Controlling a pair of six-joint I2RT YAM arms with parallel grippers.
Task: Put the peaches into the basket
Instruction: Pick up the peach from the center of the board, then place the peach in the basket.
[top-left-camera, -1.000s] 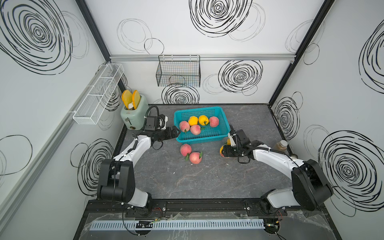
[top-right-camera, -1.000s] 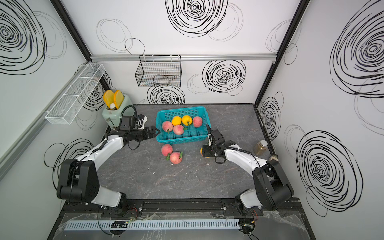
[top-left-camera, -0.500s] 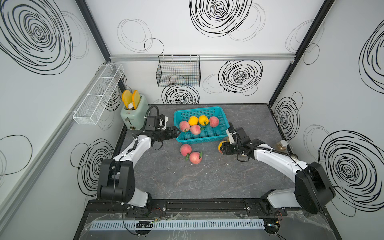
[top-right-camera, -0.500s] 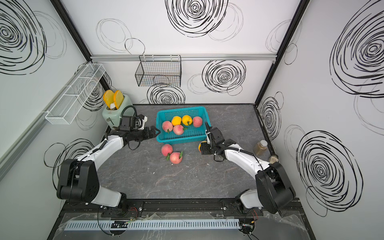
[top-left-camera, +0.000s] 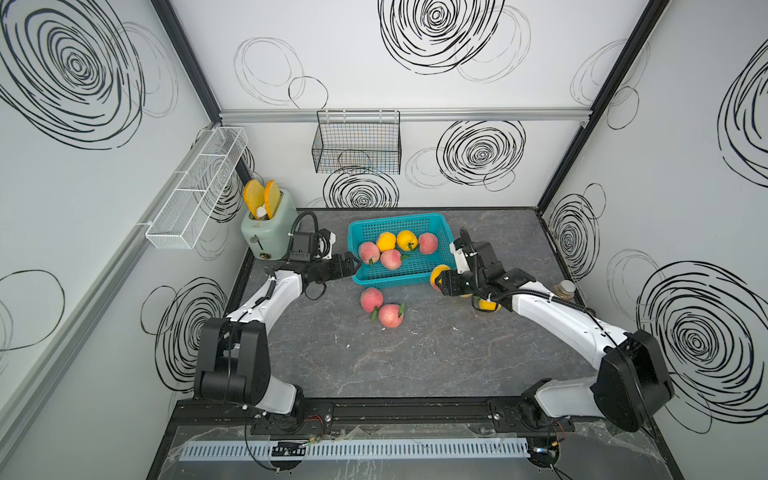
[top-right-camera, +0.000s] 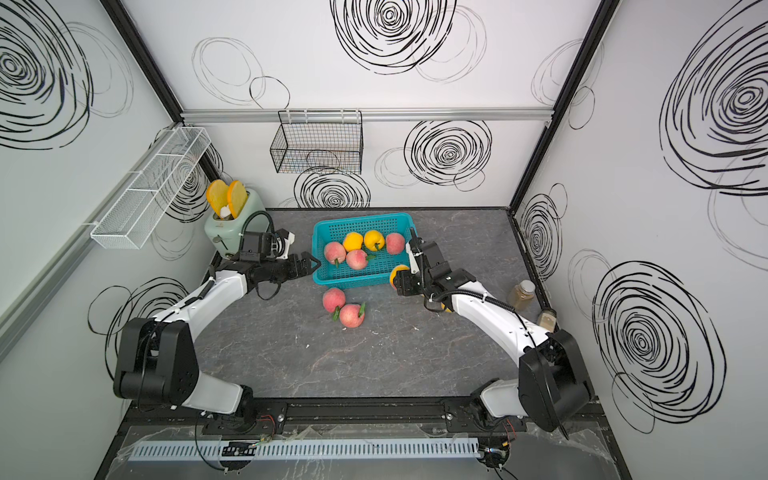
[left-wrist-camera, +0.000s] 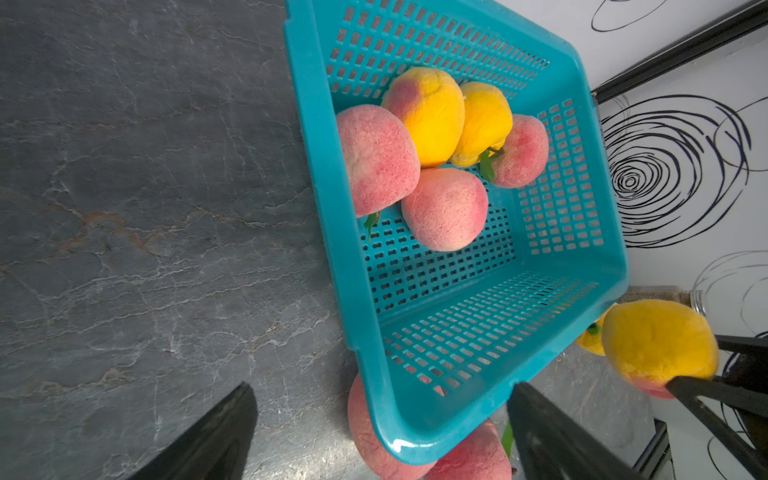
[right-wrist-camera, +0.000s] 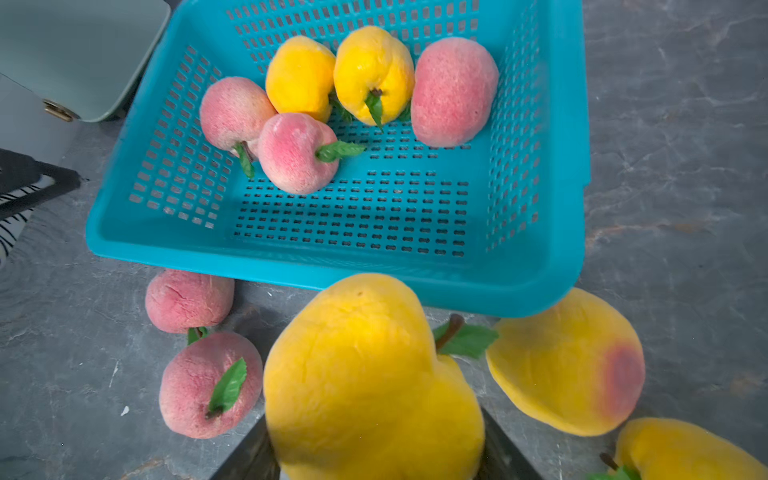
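Pinching a yellow-orange toy peach (top-left-camera: 437, 275) between its black fingers, your right gripper (top-left-camera: 441, 280) hangs at the near right corner of the rectangular teal-blue perforated plastic basket (top-left-camera: 397, 217). From the right wrist camera that held peach (right-wrist-camera: 365, 382) fills the foreground, squeezed on both sides, and it hides part of the basket's front rim (right-wrist-camera: 208, 255). It sits just outside the rim, not over the inside.

Look into the basket and you have five fruits bunched toward the back wall. One pink-red peach (top-left-camera: 368, 251) is on the left, another (top-left-camera: 390, 259) is in front and a third (top-left-camera: 428, 243) is on the right. Two yellow-orange peaches (top-left-camera: 386, 241) sit between them.

Out on the dark grey marbled tabletop (top-left-camera: 415, 365), two more pink-red peaches lie side by side just in front of the basket (top-left-camera: 371, 299). Two more yellow-orange ones rest by your right arm. The right wrist view shows both (right-wrist-camera: 565, 365), while in a top view only one peeks out from under the arm (top-left-camera: 488, 306).

Your left gripper (top-left-camera: 352, 266) is spread wide at the basket's near left corner and holds nothing. In the left wrist view that corner lies between its two black fingers (left-wrist-camera: 216, 436). Whether either finger touches the plastic, I can't tell.
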